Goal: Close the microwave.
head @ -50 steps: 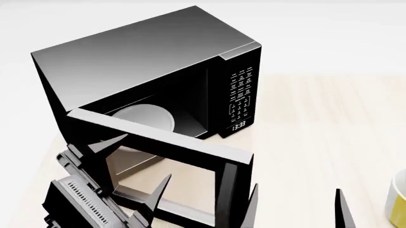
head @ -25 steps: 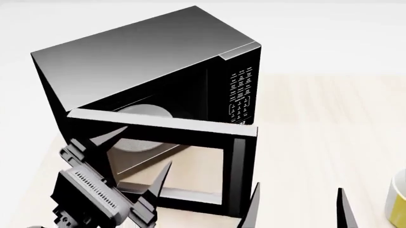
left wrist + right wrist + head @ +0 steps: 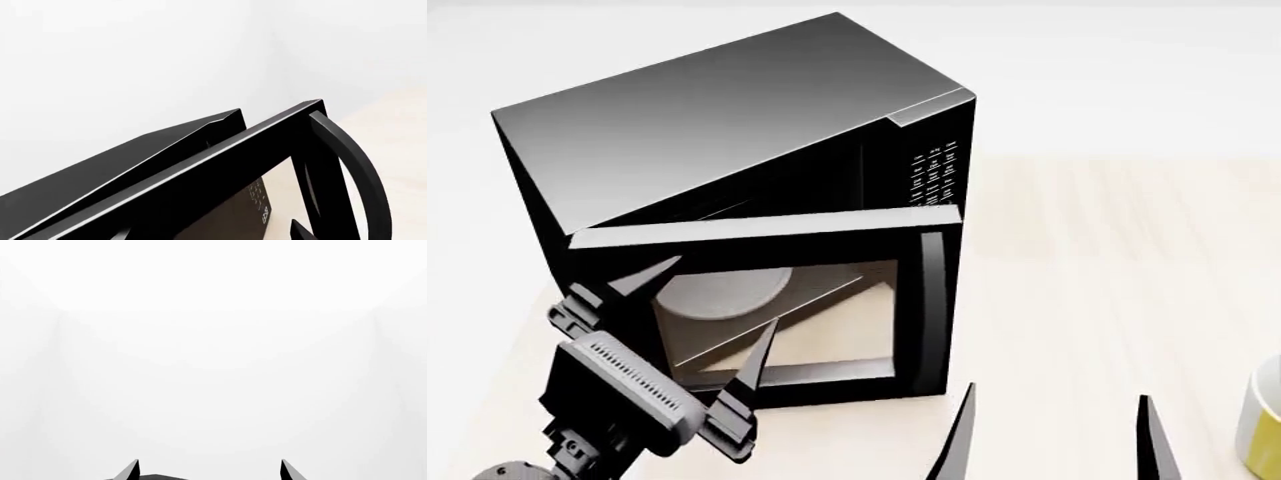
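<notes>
Microwave (image 3: 734,120): large glossy black box standing on the pale wooden surface (image 3: 1094,280), directly ahead of the left end effector and ahead and to the left of the right one.

Door (image 3: 761,300): not shut; it hangs a little ajar, hinged on the side nearest the left end effector, with its free edge swung out from the body (the gap shows along the top in both the head and left wrist views).

Handle (image 3: 350,165): curved black bar on the door's free edge, on the side of the door away from the left end effector's body.

Plate (image 3: 723,292): white and round, seen through the door glass, just beyond the left fingertips.

Keypad (image 3: 932,172): white lettering on the front panel, beyond the door's free edge, partly hidden behind the door top.

Left end effector (image 3: 711,310): fingers spread apart, holding nothing, tips against or just in front of the door glass (contact cannot be told).

Right end effector (image 3: 1054,440): two dark fingers apart, gripping nothing, low over the bare surface and well clear of the door.

Yellow mug (image 3: 1265,425): at the frame edge, to the right of the right end effector, only partly visible.
</notes>
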Motion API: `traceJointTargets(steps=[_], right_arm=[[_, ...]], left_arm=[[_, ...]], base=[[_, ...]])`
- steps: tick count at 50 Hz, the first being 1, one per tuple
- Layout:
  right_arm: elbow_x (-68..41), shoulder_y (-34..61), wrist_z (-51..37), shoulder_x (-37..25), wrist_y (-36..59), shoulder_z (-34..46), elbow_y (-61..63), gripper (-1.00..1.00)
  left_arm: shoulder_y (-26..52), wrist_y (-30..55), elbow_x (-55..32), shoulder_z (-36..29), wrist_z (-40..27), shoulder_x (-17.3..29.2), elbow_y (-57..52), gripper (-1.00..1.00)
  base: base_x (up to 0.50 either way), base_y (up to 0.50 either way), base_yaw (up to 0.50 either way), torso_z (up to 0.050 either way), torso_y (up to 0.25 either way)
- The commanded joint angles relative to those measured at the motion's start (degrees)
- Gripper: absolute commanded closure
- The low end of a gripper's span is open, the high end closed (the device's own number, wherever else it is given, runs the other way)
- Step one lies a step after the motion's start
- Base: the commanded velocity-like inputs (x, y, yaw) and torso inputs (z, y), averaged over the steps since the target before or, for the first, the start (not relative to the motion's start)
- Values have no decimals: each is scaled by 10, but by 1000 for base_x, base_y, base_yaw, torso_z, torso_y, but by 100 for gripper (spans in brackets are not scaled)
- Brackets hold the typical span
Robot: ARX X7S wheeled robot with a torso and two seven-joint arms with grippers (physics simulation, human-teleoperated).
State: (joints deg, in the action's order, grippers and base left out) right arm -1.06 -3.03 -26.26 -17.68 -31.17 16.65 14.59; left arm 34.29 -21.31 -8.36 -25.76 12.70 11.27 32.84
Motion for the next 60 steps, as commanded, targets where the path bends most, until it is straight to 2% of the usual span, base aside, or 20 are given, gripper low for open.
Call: traceJointTargets(steps=[1,60], right_arm=[[4,0,4,3,0,-5,0,-100],[2,1,-4,-7,0,6,2,-100]], left_arm=[[6,-10,7,21,-17,-5,54,-100],[60,-44,20,33,-102,-33,140,-100]], base=[[0,0,0,0,0],[0,0,0,0,0]])
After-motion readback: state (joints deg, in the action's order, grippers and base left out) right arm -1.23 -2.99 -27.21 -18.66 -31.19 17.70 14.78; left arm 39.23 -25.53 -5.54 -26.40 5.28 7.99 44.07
